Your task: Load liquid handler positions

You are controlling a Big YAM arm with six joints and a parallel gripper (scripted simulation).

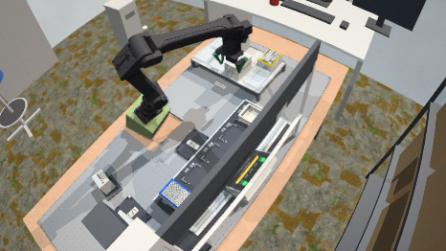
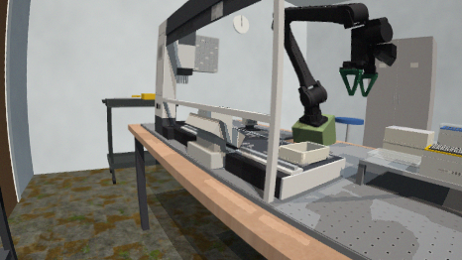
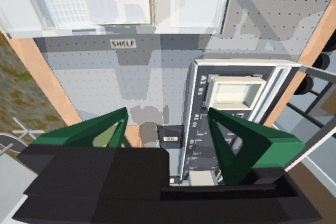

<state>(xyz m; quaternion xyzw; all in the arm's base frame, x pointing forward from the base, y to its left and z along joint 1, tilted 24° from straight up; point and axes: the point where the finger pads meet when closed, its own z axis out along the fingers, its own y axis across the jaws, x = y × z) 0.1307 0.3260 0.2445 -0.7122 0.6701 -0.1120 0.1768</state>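
Note:
My gripper (image 1: 233, 63) (image 2: 359, 82) (image 3: 167, 111) has green fingers, is wide open and holds nothing. It hangs high over the front edge of the SHELF (image 1: 206, 65) (image 2: 397, 171) (image 3: 21, 24), tilted toward the deck. A cream one-well reservoir (image 1: 250, 111) (image 2: 303, 150) (image 3: 235, 94) sits open in the deck position nearest the SHELF. A blue tip rack (image 1: 174, 193) with no cover stands in the deck's far end position. On the SHELF stand a yellow tip rack (image 1: 269, 58) (image 2: 446, 150), a white block (image 2: 408, 136) (image 3: 100, 10) and clear covers (image 1: 258, 76) (image 2: 394, 156).
The handler's dark gantry beam (image 1: 266, 126) and its upright post (image 2: 275, 94) run along the deck's far side. A small dark nest with a label (image 1: 193, 143) (image 3: 169, 137) lies beside the deck. The arm's green base (image 1: 148, 117) (image 2: 314, 131) stands mid-table.

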